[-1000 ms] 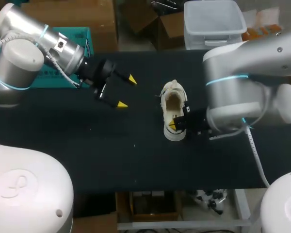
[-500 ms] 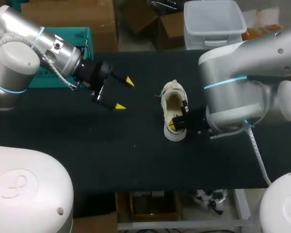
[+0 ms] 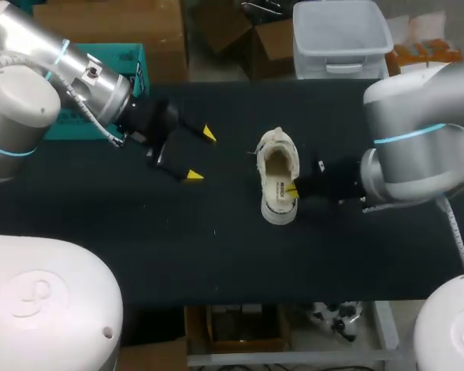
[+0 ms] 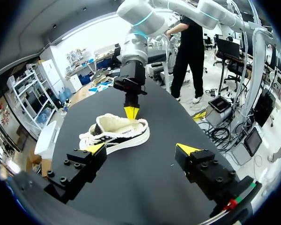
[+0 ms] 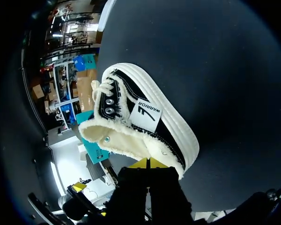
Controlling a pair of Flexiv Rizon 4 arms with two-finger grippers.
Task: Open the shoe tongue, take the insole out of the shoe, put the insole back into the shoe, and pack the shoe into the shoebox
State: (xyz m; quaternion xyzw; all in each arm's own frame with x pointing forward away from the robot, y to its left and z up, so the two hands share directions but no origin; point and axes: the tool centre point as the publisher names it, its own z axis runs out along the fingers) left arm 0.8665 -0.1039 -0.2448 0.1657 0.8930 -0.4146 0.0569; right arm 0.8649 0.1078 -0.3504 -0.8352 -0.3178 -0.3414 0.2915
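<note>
A white fleece-lined shoe (image 3: 277,176) with black sides stands upright mid-table, its opening up and a printed insole (image 3: 278,190) lying inside. My right gripper (image 3: 292,188) is shut, its yellow tips together over the right rim of the shoe's opening, nothing held; the right wrist view shows the tips (image 5: 150,163) at the fleece rim of the shoe (image 5: 140,119). My left gripper (image 3: 201,154) hangs open well to the shoe's left. From the left wrist, the shoe (image 4: 116,133) lies ahead of my open left gripper (image 4: 140,149). A teal box (image 3: 135,58) sits at the far left edge.
The black table (image 3: 139,247) carries nothing else that shows. My left arm (image 3: 77,73) partly covers the teal box. My right arm (image 3: 417,154) hangs over the table's right part.
My right gripper has drawn out of the shoe's heel opening to the right, still shut, and the right arm swung rightward. The left gripper has barely shifted.
</note>
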